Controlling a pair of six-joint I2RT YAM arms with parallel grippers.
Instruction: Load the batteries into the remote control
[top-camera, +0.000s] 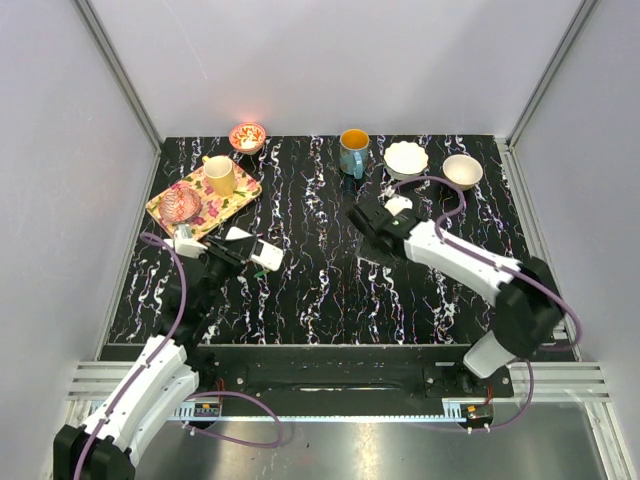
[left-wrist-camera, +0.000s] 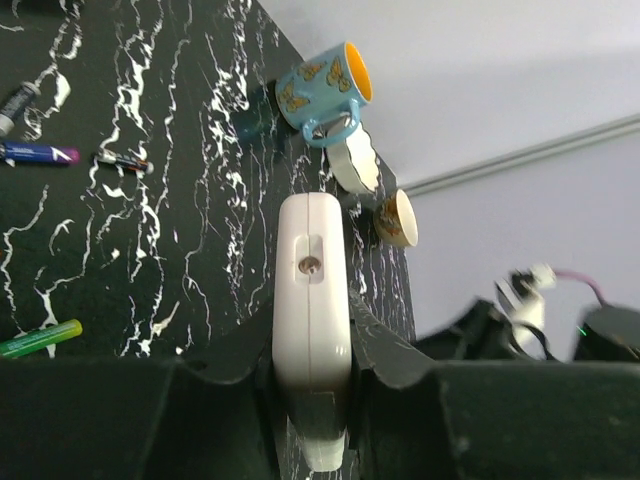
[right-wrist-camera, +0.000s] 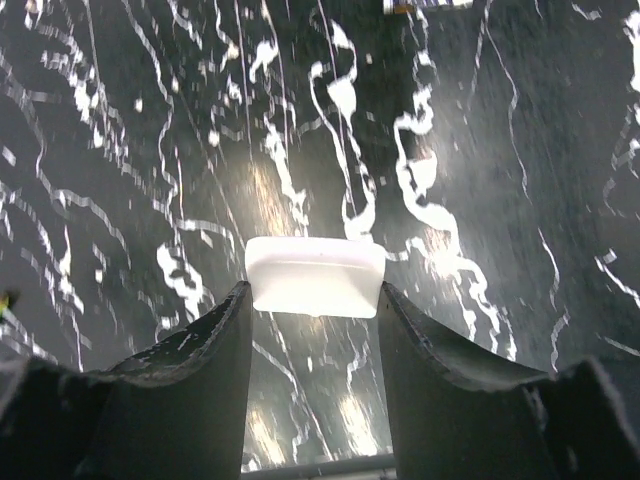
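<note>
My left gripper is shut on the white remote control, holding it edge-on just above the black marbled table at the left. A greenish battery and a thin reddish battery lie loose on the table, apart from each other. My right gripper is near the table's middle, its fingertips closed on both ends of a small flat white plastic cover low over the surface.
A floral tray with a cream cup and a glass dish sits at the back left. A small red bowl, a blue butterfly mug, a white scalloped bowl and a beige bowl line the back. A blue-purple stick lies near the reddish battery.
</note>
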